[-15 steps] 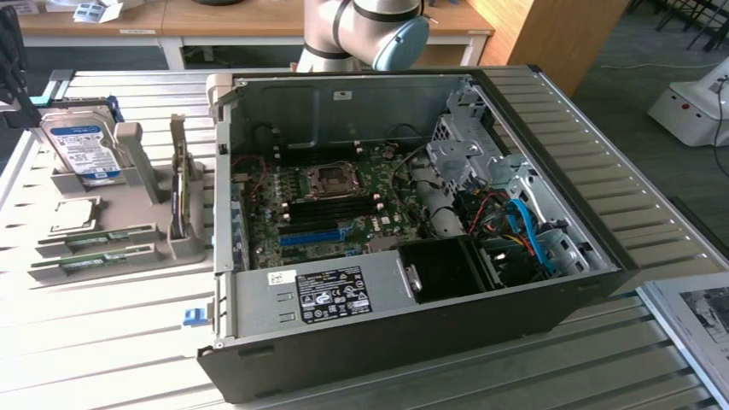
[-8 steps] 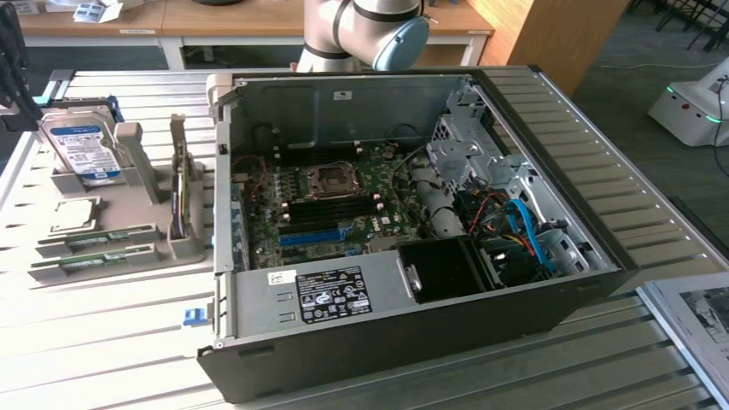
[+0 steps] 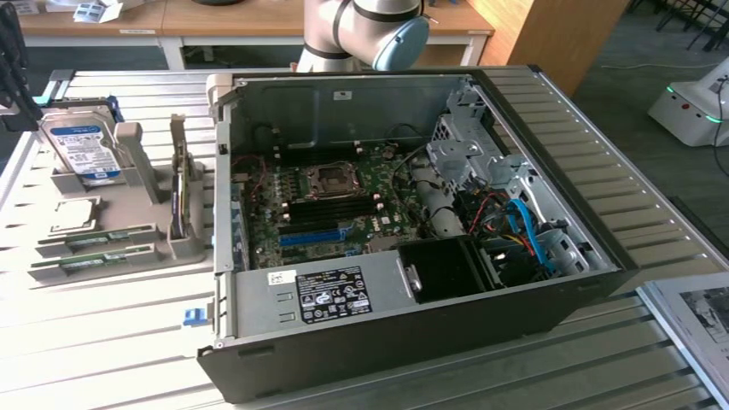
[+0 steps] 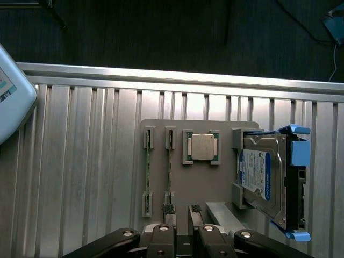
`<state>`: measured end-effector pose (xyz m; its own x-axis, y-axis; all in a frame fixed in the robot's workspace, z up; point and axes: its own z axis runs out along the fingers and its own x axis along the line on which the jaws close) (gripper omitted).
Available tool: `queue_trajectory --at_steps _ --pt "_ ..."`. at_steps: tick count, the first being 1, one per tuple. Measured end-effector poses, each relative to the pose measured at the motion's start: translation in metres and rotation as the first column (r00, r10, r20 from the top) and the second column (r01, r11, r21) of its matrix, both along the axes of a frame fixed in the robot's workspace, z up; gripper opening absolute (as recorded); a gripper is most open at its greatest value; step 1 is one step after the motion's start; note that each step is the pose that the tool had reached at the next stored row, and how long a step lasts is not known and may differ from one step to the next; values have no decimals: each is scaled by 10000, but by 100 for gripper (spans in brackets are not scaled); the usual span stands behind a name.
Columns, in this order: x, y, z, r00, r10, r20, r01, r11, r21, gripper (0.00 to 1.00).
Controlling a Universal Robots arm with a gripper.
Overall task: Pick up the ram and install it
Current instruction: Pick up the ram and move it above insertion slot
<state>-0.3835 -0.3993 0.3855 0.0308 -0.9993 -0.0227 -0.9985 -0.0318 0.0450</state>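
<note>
1. gripper (image 4: 181,209) is seen with its black fingers parted and nothing held.
2. two long thin green ram sticks (image 4: 170,172) are slotted in a flat grey holder (image 4: 200,184), just beyond the fingertips.

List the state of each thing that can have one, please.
Black computer case: open, side panel off.
Thin green ram sticks: both on edge in grey holder.
Square silver processor chip: flat in its seat.
Blue-labelled metal hard drive: upright in its bracket.
Claw: open, empty.
</note>
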Motion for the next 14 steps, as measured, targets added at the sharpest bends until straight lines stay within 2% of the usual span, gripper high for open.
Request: queue_trajectory --at_steps 5,6,14 --pt "0 0 0 10000 0 0 0 10000 0 25" --pt "0 0 0 10000 0 0 0 10000 0 31" --pt "0 0 -31 10000 0 0 0 10000 0 31"
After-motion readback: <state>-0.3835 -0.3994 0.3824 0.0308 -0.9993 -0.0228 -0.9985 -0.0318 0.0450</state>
